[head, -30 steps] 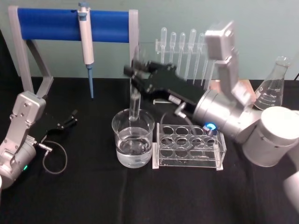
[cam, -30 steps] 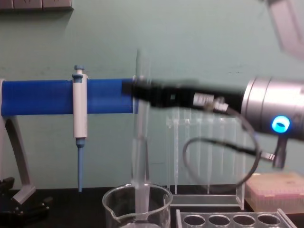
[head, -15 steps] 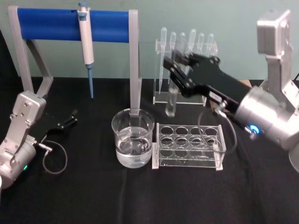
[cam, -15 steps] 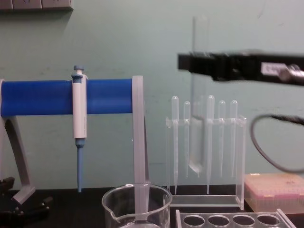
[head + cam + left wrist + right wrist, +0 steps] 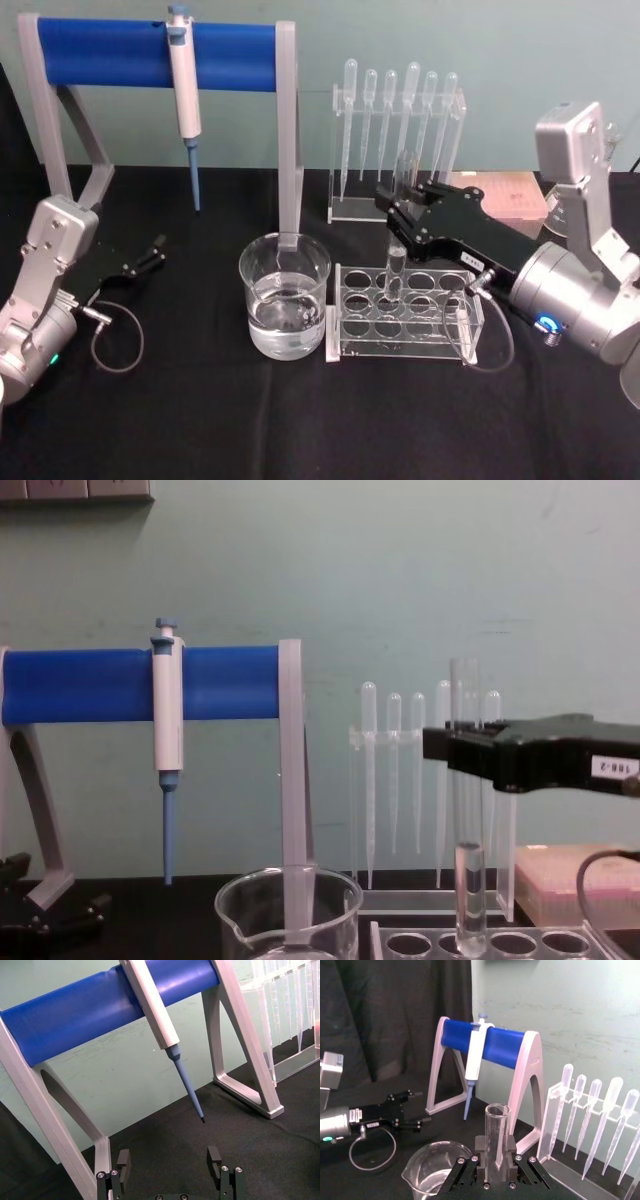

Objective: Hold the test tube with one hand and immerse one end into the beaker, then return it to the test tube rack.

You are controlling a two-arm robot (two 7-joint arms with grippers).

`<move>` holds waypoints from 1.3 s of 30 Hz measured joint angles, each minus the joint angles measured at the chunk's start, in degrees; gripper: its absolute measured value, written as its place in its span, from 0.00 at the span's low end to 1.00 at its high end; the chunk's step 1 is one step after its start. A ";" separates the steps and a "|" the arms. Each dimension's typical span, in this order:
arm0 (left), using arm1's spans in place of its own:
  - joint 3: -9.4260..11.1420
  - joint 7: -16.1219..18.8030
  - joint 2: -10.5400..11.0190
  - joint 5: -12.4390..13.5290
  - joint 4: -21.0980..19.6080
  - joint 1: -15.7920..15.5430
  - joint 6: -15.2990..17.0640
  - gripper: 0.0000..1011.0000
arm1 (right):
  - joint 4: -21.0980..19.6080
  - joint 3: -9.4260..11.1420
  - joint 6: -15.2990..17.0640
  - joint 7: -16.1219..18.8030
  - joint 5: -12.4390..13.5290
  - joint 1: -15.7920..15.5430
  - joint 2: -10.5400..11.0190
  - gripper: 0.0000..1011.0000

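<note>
My right gripper [image 5: 400, 215] is shut on the test tube [image 5: 398, 240], a clear glass cylinder held upright over the clear tube rack [image 5: 450, 340]. The tube's rounded lower end [image 5: 468, 920] is just above the holes in the rack [image 5: 520, 946]. In the right wrist view the open rim of the tube [image 5: 496, 1125] stands above my gripper [image 5: 496, 1152]. The beaker [image 5: 285, 300], holding clear liquid, stands just left of the rack, apart from the tube. My left gripper [image 5: 145, 258] is held open above the black table at far left, its fingers [image 5: 215, 1157] spread with nothing between them.
A blue-barred stand [image 5: 150, 55] with a hanging pipette [image 5: 184, 90] rises behind the beaker. A clear holder of plastic pipettes [image 5: 400, 120] stands behind the rack. A pink tip box [image 5: 510, 195] lies at back right. A cable [image 5: 115, 335] loops beside my left arm.
My right gripper lifted the test tube out of the beaker, carried it to the right and lowered its end to just above the rack. The left arm stayed still.
</note>
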 joint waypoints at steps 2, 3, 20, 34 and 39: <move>0.00 0.00 0.00 0.00 0.00 0.00 0.00 0.99 | 0.68 -0.26 -0.38 0.12 -0.47 0.08 -0.29 0.23; 0.00 0.00 0.00 0.00 0.00 0.00 0.00 0.99 | 0.96 -0.34 -0.53 0.23 -0.67 0.14 -0.40 0.23; 0.00 0.00 0.00 0.00 0.00 0.00 0.00 0.99 | 5.76 -2.08 -3.36 2.26 -4.27 1.19 -2.59 0.23; 0.00 0.00 0.00 0.00 0.00 0.00 0.00 0.99 | 8.60 -2.55 -4.23 3.19 -6.80 0.78 -3.38 0.23; 0.00 0.00 0.00 0.00 0.00 0.00 0.00 0.99 | 9.58 -2.91 -3.80 3.82 -7.24 1.19 -3.69 0.23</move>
